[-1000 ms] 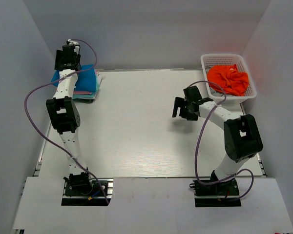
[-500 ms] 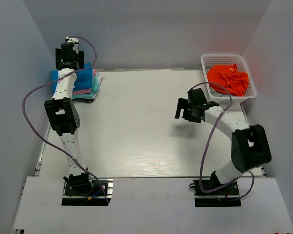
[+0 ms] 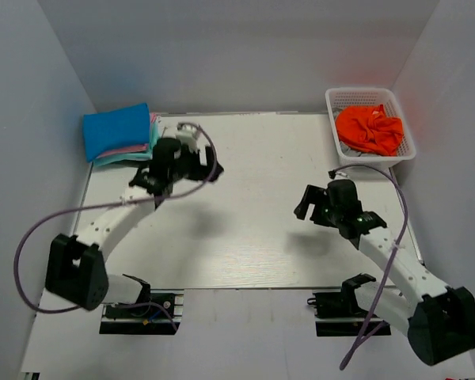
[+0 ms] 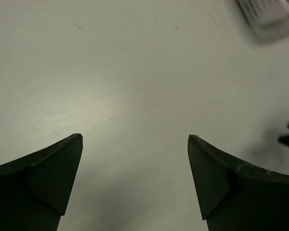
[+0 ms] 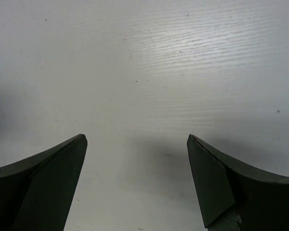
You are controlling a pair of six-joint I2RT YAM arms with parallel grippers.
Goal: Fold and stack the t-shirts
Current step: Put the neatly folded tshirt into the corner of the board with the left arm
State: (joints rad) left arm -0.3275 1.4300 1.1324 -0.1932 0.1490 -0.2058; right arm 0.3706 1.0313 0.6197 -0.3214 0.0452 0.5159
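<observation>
Two arms reach out over a wide white table point(image 3: 245, 237), which is boxed in by pale walls point(image 3: 245, 55) at the far side and at both ends. A broad stretch of bare tabletop lies between the arms and runs to the far edge.

The white lattice basket point(image 3: 333, 99) sits in the far right corner, close against the wall. An orange-red t-shirt point(image 3: 370, 128) lies crumpled inside it and fills most of it.

In the far left corner is the folded stack, its outer side right at the table's left edge. A bright blue t-shirt point(image 3: 116, 131) lies on top, folded into a tidy rectangle. Thin pink and pale teal layers point(image 3: 134, 152) peek out beneath its near and right sides.

The left gripper point(image 4: 135, 139) hangs just beside the stack, on its near right, touching no cloth. Its dark fingers point(image 4: 38, 183) are spread wide over plain table. The right gripper point(image 5: 137, 137) hovers over the table's right-hand middle, well apart from the basket. Its fingers point(image 5: 38, 187) are likewise spread wide, with only wood-grained white surface between them.
</observation>
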